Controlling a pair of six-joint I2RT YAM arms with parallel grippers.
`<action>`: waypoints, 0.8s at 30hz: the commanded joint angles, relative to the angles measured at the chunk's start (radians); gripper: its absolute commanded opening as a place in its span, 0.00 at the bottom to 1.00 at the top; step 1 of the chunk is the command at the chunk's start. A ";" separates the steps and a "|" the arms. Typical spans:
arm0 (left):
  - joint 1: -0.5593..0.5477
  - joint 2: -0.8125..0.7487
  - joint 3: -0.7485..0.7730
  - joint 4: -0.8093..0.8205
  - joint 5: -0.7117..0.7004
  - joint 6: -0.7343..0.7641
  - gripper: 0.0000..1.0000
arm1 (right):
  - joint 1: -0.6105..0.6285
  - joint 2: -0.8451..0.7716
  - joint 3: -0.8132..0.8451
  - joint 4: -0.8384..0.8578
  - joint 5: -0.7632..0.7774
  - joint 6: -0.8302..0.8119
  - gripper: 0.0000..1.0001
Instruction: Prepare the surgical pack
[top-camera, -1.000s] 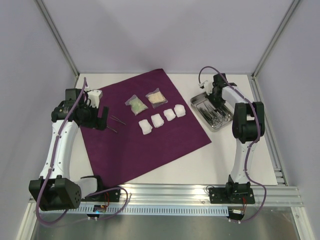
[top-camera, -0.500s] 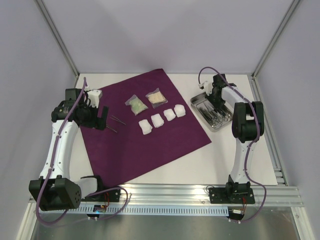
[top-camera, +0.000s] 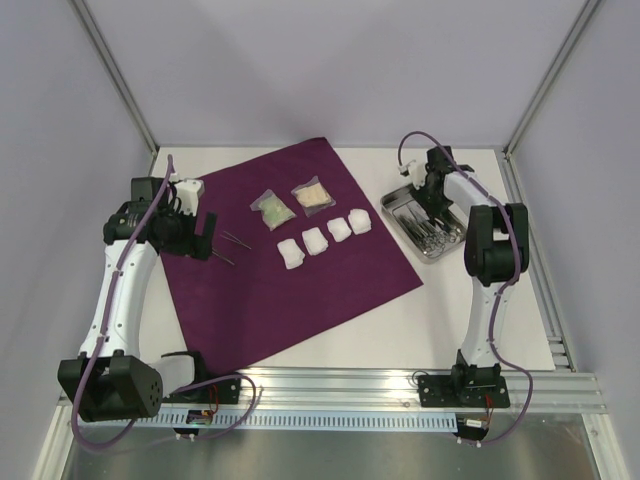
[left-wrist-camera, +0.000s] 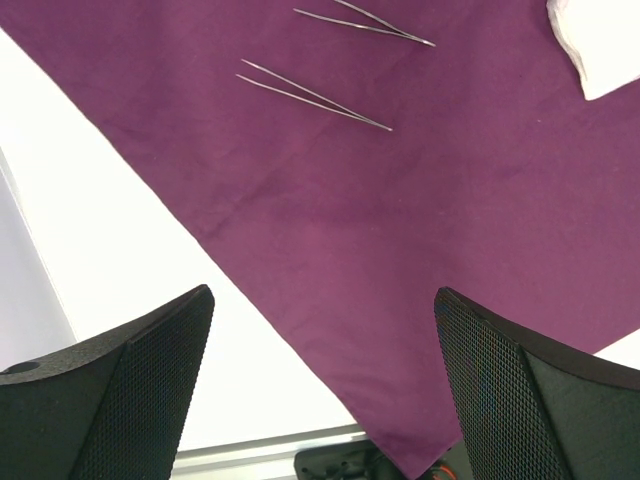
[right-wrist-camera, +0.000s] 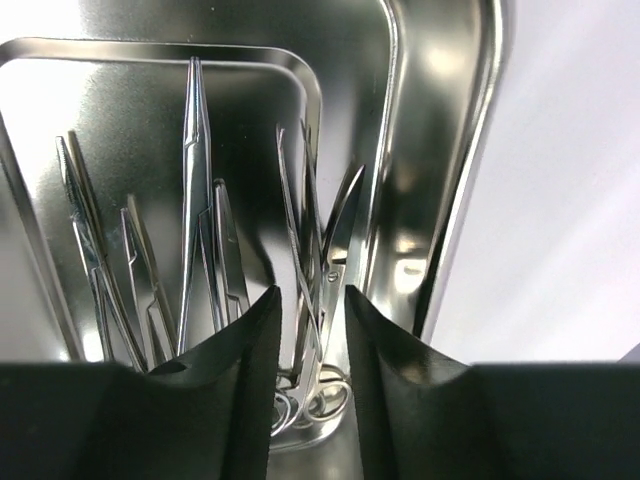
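The top external camera sits high above and behind the arm bases, looking down and forward from far enough to take in the whole table (top-camera: 400, 320), with the purple cloth (top-camera: 300, 270) at centre and the steel tray (top-camera: 398, 212) at far right. The left wrist camera looks down from close range between the wide-set fingers of the left gripper (left-wrist-camera: 322, 292) onto the cloth's left edge, a patch with two thin steel instruments (left-wrist-camera: 315, 95) that the overhead view also covers. The right wrist camera is nearer still, peering through the narrow gap of the right gripper (right-wrist-camera: 312, 292) straight into that same tray.
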 joint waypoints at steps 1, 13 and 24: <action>0.000 0.003 -0.010 0.039 -0.041 0.003 1.00 | 0.005 -0.103 0.071 -0.027 0.022 0.047 0.35; 0.004 0.119 0.066 0.121 -0.217 -0.678 0.76 | 0.074 -0.366 0.083 -0.050 0.338 0.496 0.56; -0.003 0.441 0.096 0.193 -0.266 -0.864 0.55 | 0.196 -0.623 -0.259 0.094 0.387 0.712 0.56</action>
